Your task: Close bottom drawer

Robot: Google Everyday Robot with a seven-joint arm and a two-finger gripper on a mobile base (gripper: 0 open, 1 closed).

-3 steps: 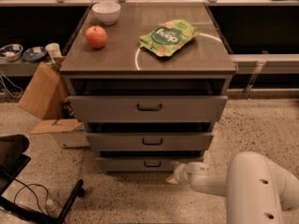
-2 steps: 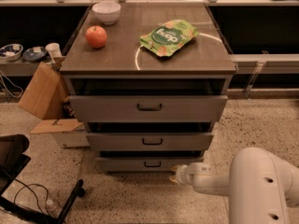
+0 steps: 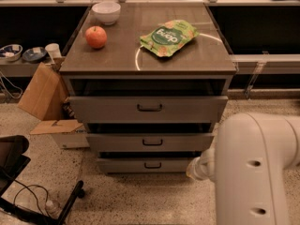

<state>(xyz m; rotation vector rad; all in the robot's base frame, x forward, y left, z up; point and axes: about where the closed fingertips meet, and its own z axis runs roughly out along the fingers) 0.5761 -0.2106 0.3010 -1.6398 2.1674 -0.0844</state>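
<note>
high front view onto cabinet (image 3: 187, 62); pincer (image 3: 193, 168) perhaps low-right

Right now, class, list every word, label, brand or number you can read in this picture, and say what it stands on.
On the green snack bag, lying on the cabinet top: large white lettering, too blurred to read.
On the bottom drawer: no text.
On the end effector, beside the bottom drawer's right end: no text visible.
Nothing else shows readable text.

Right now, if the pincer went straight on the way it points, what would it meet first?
The pincer sits low by the right end of the bottom drawer, pointing mostly down. Going straight on, it would probably meet the floor first; depth is unclear, so whether it is touching that drawer can't be told.
</note>
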